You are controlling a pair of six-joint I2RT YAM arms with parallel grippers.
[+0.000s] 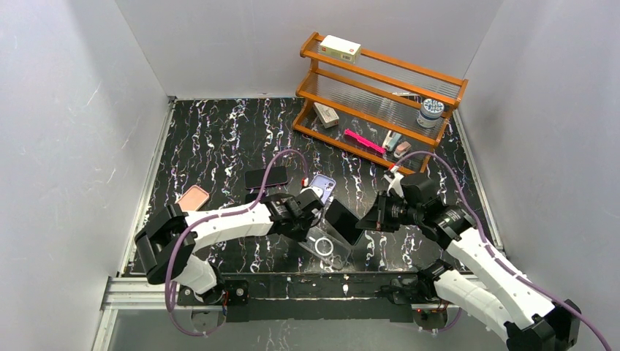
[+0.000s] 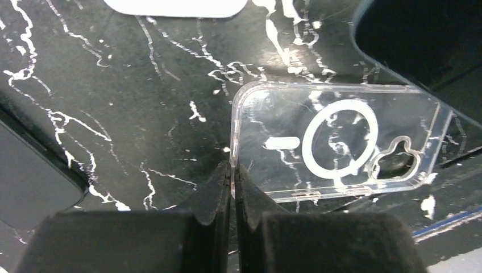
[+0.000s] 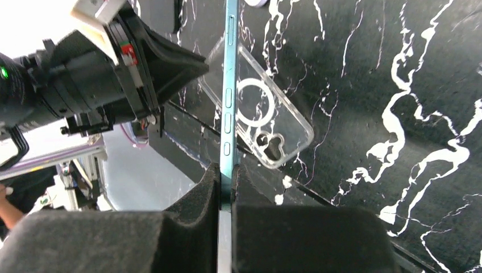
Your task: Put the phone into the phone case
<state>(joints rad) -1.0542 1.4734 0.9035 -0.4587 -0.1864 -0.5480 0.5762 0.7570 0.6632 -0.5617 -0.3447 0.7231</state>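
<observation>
Clear case [image 2: 335,142]: white ring, cam cutout, on black marble table [image 2: 113,85].
L gripper [image 2: 233,190]: pinching case's short rim; case at 2 o'clock.
Teal phone [image 3: 229,85]: edge-on, 12 o'clock from R gripper [image 3: 227,196], clamped in it.

- Left arm [image 1: 219,221] is folded at the elbow by the left table edge. The forearm is stretched rightward, low over the surface, toward the table centre.
- Left gripper [image 2: 232,181] is closed down to a thin slit. The wall of the clear case [image 2: 341,142] is pinched between the fingers, at the end away from the camera cutout.
- Right arm [image 1: 479,256] is angled up and leftward from its base, with the wrist pointed left at the other arm.
- Right gripper [image 3: 226,185] is clamped on the phone [image 3: 230,85], which is held edge-on by one end.
- Both grippers are seen close together near the table centre, facing each other.
</observation>
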